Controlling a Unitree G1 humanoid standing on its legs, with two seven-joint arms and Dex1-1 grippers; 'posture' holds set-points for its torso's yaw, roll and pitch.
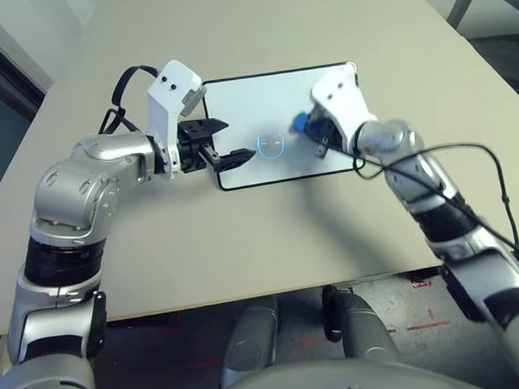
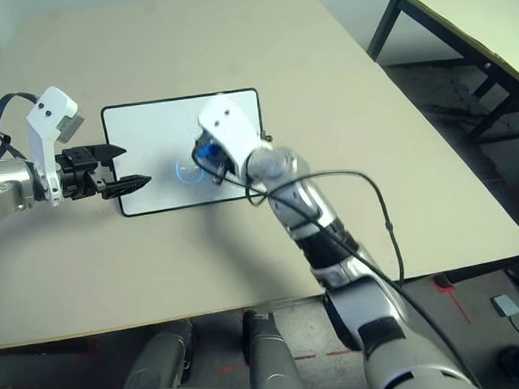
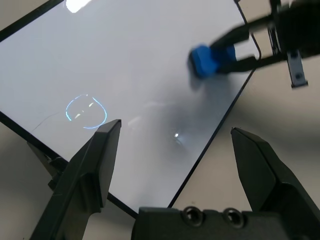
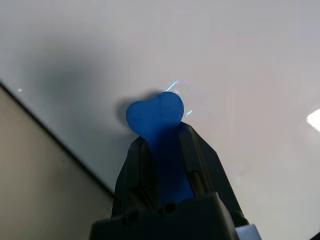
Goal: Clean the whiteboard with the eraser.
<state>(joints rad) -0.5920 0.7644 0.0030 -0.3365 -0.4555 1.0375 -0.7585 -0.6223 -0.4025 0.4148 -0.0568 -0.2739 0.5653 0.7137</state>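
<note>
The whiteboard [image 1: 243,105] lies flat on the table, white with a thin black frame and a blue scribble [image 1: 271,146] near its front middle. My right gripper [image 1: 311,128] is shut on the blue eraser [image 4: 155,116], holding it down at the board's surface just right of the scribble. The eraser [image 3: 205,60] also shows between those black fingers in the left wrist view. My left gripper [image 1: 224,143] stands open over the board's front left edge, nothing between its fingers [image 3: 95,160].
The beige table [image 1: 262,246] stretches wide around the board. A black cable [image 1: 464,151] loops off my right forearm. Another table's leg [image 2: 385,21] stands at the far right, beyond the table edge.
</note>
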